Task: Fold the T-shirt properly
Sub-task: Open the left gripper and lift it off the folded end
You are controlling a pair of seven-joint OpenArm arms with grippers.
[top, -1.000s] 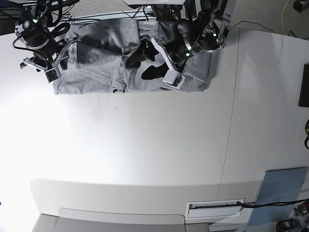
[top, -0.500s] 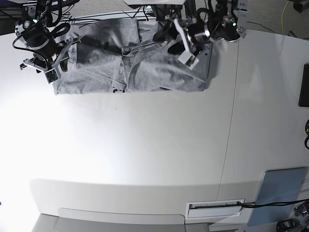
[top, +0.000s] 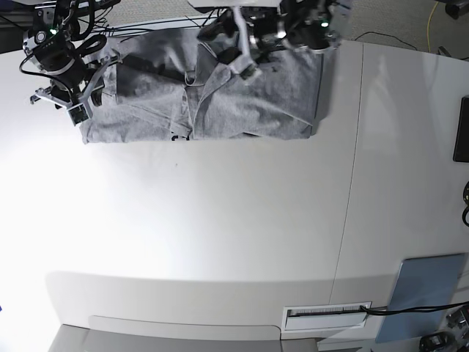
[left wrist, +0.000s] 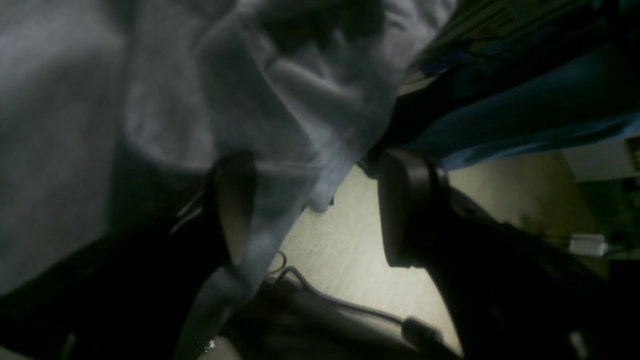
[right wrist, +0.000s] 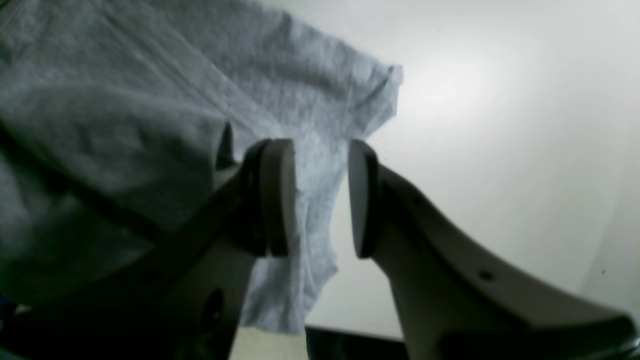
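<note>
— Grey heather cotton T-shirt (top: 220, 110) lies bunched along the far edge of the white bench (top: 220, 235), partly doubled, creased, sleeves untidy. I'd judge folding barely begun.

— And my fingers?

— I see the left gripper (left wrist: 310, 210) spread wide over the shirt's far hem, grasping nothing. The right gripper (right wrist: 317, 197) sits at the shirt's corner, jaws parted, cloth beside one pad; no pinch.

— Surroundings?

— Bench bare and glossy elsewhere; cables and pale floor beyond its far edge.
</note>
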